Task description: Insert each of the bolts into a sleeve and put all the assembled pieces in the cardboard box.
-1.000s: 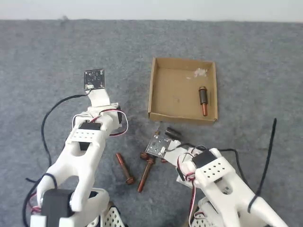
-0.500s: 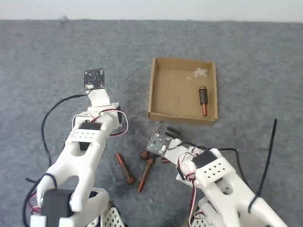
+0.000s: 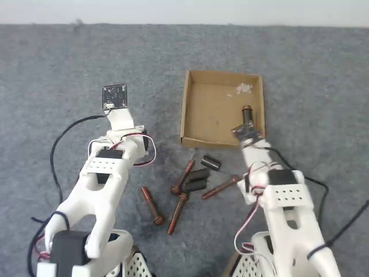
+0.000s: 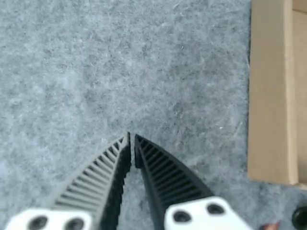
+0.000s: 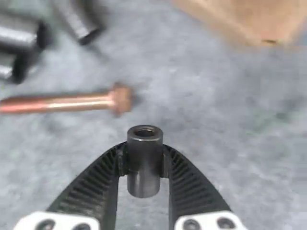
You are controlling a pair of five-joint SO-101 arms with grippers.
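grey carpet (image 3: 69,57), four loose bolts (image 3: 152,205), three sleeves (image 3: 199,173), right end effector (image 5: 144,147) clamping another sleeve (image 5: 144,170), left end effector (image 4: 132,139) together

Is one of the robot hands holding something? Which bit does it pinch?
The right gripper pinches a dark sleeve by its sides, about mid-length, between its fingers. The left gripper holds nothing.

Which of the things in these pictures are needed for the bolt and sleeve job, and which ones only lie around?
Belong to the job:
cardboard box
assembled piece inside it
four loose bolts
three loose sleeves
fourth sleeve, held in the right gripper

Only lying around:
grey mat
pale scrap in the box
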